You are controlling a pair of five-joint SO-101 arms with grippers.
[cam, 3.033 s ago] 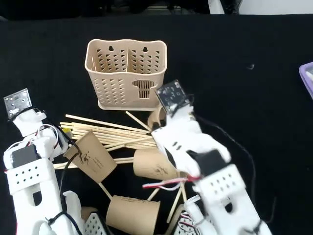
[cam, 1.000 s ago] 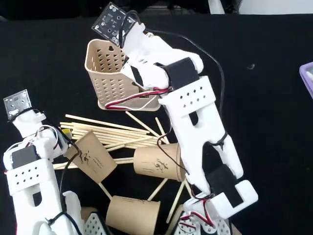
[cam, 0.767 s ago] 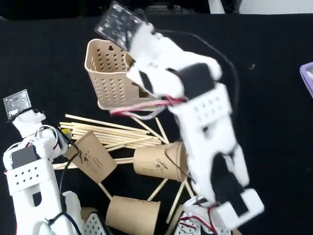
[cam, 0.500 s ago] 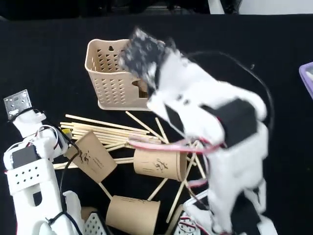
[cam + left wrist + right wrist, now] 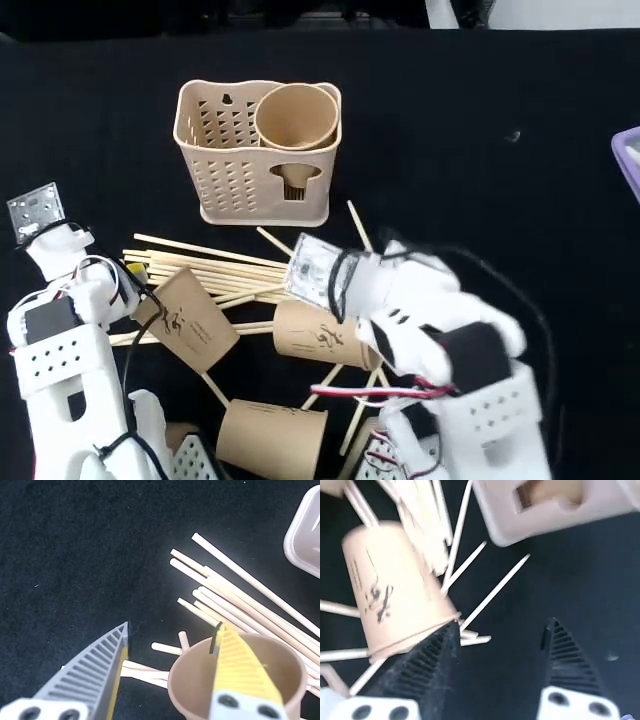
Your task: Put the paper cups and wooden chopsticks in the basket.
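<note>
So the basket is a beige plastic one with rows of little holes and a divider down the middle, standing at the far side of the black cloth. One paper cup is upright in its right compartment, plain tan, open end up. The left compartment looks empty from up here. The rest is a heap on the near side of the basket. The chopsticks are pale wood, mostly bundled side by side pointing left-right, with a few strays fanned out toward the right. Three more cups lie on their sides on top of and among the sticks: the left cup, the middle cup and the near cup. They've got some dark brush-style print on the sides, too small to read. The left gripper has its jaws spread wide, the yellow finger over the mouth of the left cup and the grey one out over bare cloth. The right gripper is spread wide too, holding nothing, well above the cloth just right of the middle cup's rim, with loose sticks under it. A purple thing pokes in at the far right edge, well apart from everything.
</note>
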